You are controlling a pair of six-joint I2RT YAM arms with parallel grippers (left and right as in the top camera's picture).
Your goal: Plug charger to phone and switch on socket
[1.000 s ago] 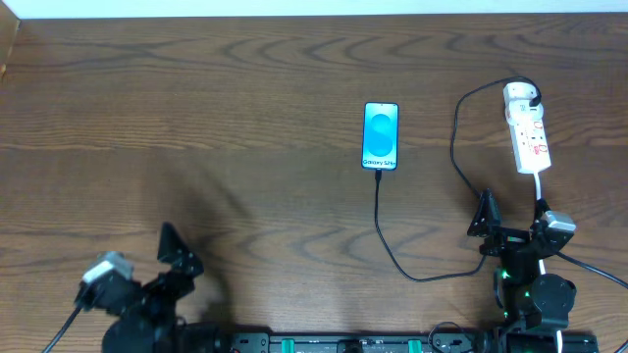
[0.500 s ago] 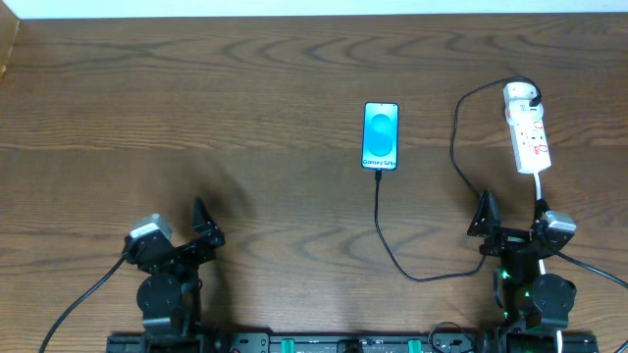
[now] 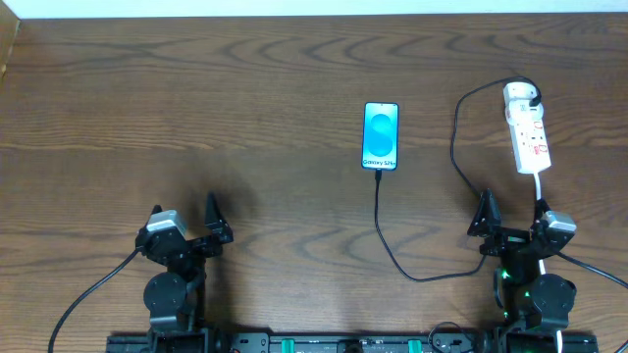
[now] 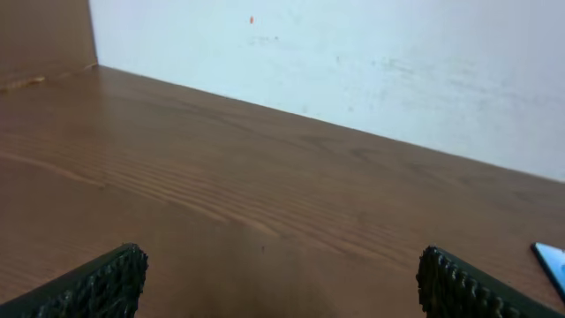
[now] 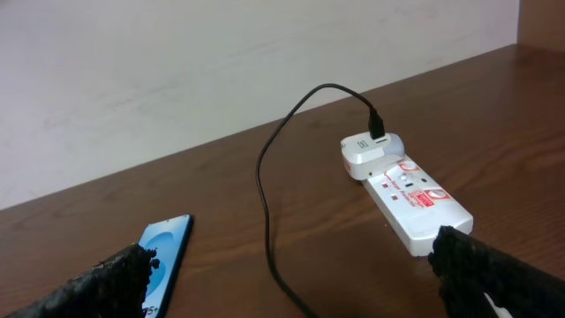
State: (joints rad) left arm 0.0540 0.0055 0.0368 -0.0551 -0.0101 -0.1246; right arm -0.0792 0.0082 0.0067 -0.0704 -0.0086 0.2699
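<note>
The phone (image 3: 381, 136) lies at the table's middle back with its blue screen lit; it also shows in the right wrist view (image 5: 163, 252) and as a corner in the left wrist view (image 4: 552, 262). The charger's black cable (image 3: 392, 250) runs from the phone's near end round to the white adapter (image 3: 520, 95), which sits in the far end of the socket (image 3: 532, 142). The socket shows in the right wrist view (image 5: 415, 199) with the cable (image 5: 265, 177). My left gripper (image 3: 184, 235) is open and empty at front left. My right gripper (image 3: 512, 227) is open and empty, near the socket's front.
The socket's white cord (image 3: 539, 186) runs toward my right arm. A pale wall (image 4: 353, 53) stands behind the table's back edge. A wooden side panel (image 4: 44, 35) stands at the far left.
My left arm has swung right and settled at front left, its gripper facing the back. The right arm, phone, cable and socket have not moved.
</note>
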